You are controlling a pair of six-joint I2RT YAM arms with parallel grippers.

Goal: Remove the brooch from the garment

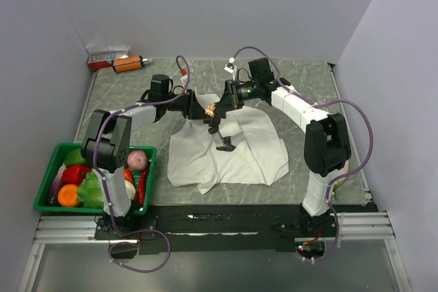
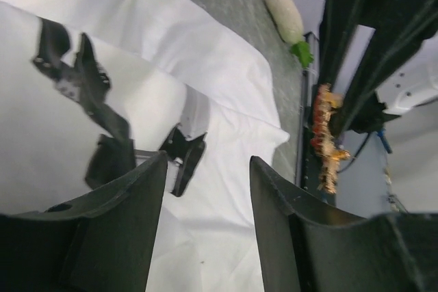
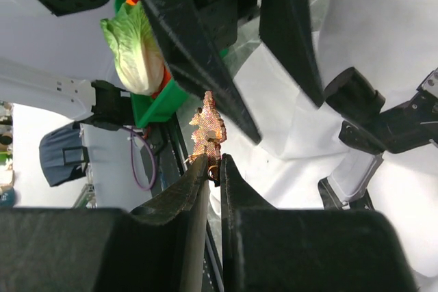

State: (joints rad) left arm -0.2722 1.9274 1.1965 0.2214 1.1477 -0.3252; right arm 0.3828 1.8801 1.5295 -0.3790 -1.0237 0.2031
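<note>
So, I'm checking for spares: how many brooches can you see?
1: the brooch, pinched in the right fingers, held up off the table. Folds of the garment could hide others.

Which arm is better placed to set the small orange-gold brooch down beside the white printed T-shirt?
Right: the right gripper already pinches the brooch; the left gripper is open and empty.

Your shirt is white with black printed shapes, and the table under it is grey with pale marbled veining. Your brooch is coppery orange flecked with red. You also have a green basket, an orange bottle with a black cap, and arms in black and white.
</note>
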